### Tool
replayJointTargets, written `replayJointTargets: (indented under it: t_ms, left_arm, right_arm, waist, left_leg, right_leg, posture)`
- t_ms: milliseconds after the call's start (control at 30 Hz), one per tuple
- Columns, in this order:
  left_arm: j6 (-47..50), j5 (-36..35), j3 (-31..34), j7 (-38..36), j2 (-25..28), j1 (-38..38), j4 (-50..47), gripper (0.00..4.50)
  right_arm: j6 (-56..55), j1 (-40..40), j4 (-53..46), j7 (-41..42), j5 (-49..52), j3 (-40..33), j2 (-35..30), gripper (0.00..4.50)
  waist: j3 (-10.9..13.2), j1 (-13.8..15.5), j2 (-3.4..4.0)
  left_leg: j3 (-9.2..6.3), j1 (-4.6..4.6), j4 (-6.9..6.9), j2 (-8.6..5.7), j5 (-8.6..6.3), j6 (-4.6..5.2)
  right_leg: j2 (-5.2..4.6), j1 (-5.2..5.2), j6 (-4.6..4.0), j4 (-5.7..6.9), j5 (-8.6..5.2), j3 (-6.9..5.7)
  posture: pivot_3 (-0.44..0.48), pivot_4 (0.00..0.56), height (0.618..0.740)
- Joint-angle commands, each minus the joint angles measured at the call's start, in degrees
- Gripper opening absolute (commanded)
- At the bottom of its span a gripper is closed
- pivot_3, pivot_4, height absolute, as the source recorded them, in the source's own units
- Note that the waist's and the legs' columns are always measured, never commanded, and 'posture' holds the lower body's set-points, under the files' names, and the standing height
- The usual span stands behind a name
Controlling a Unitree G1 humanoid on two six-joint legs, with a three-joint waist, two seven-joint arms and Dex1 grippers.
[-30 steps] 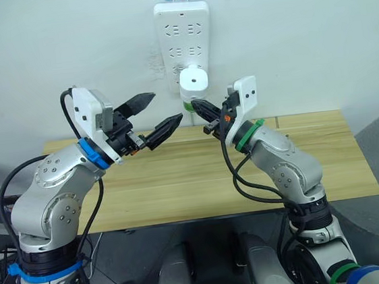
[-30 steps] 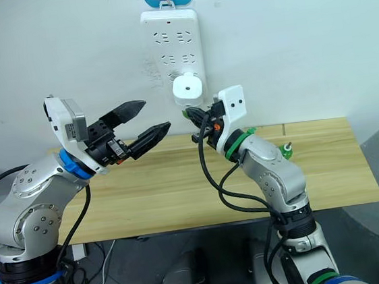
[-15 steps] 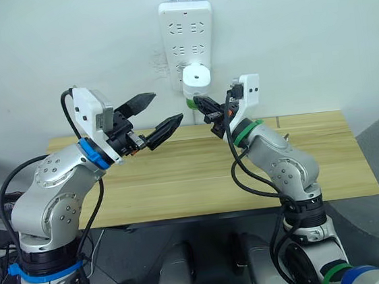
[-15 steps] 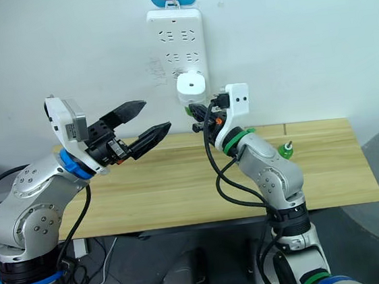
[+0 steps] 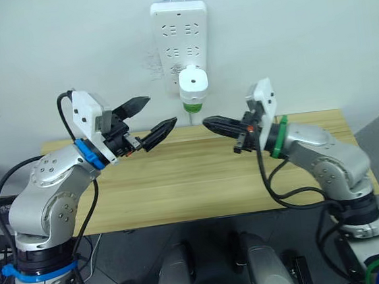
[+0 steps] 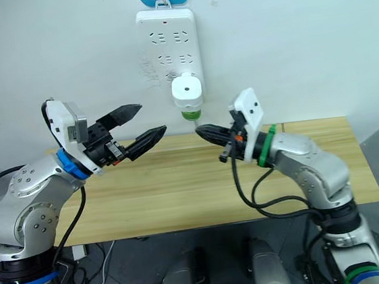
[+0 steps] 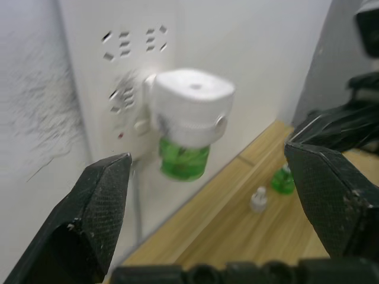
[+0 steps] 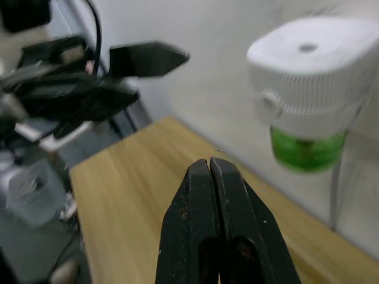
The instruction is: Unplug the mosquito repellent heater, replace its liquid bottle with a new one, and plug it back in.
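On the wall, one mosquito repellent heater sits plugged into the power strip, its green liquid bottle screwed in beneath. One small green bottle and a small white cap on the table. Left gripper jaws spread, empty; right gripper pinched closed on nothing.

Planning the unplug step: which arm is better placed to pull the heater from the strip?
Probably left. Its tool is open and aimed at the white rounded plastic heater, which sits framed between its fingers in the left wrist view. The right tool is shut and below it.
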Motion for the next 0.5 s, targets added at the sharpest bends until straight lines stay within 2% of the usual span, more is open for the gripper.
replayJointTargets:
  t_ms: [33,167,233,367,500]
  left_arm:
    - [-2.11,3.51,3.22,-2.79,5.73,1.0,3.96,4.5]
    - [-5.09,7.47,3.19,-6.44,11.42,1.09,10.01,4.5]
    - [-9.18,10.35,3.21,-8.7,13.9,0.33,15.03,4.5]
    - [-12.96,12.22,3.12,-11.98,15.62,-1.63,22.57,4.5]
    - [-15.53,13.32,3.07,-13.76,15.45,-3.24,29.38,4.5]
  right_arm:
    - [-5.06,-0.42,2.22,7.4,-1.05,-7.09,-8.83,0.9]
    - [-9.6,-0.26,8.08,12.75,-3.62,-9.92,-16.65,2.46]
    - [-12.86,-0.63,13.06,15.15,-5.69,-11.73,-20.32,3.04]
    - [-17.42,0.1,19.49,18.26,-7.67,-13.35,-23.64,4.44]
    - [-21.9,2.13,22.96,19.13,-10.15,-14.26,-24.81,4.48]
  waist:
    - [0.0,0.13,0.0]
    - [-0.01,0.15,-0.01]
    - [-0.01,0.17,-0.02]
    - [-0.01,0.22,-0.02]
    - [-0.02,0.19,-0.03]
  left_leg:
    - [0.0,0.0,0.0,0.0,-0.01,0.02]
    - [0.02,0.01,-0.03,0.02,-0.06,0.1]
    - [0.04,0.01,-0.05,0.02,0.01,-0.01]
    - [0.1,0.0,-0.05,0.0,0.01,-0.01]
    - [0.12,0.0,-0.04,0.02,0.01,-0.02]
  right_leg:
    - [0.0,0.01,0.01,0.0,-0.01,-0.01]
    - [0.02,-0.01,0.26,-0.01,-0.16,-0.02]
    - [0.02,-0.01,0.24,-0.03,-0.15,-0.01]
    - [0.0,-0.03,0.03,-0.04,-0.02,-0.02]
    - [-0.01,-0.03,0.03,-0.03,-0.02,-0.02]
  posture:
    - [-0.1,0.282,0.74]
    - [-0.086,0.271,0.74]
    - [-0.089,0.267,0.74]
    - [-0.095,0.261,0.74]
    - [-0.105,0.26,0.74]
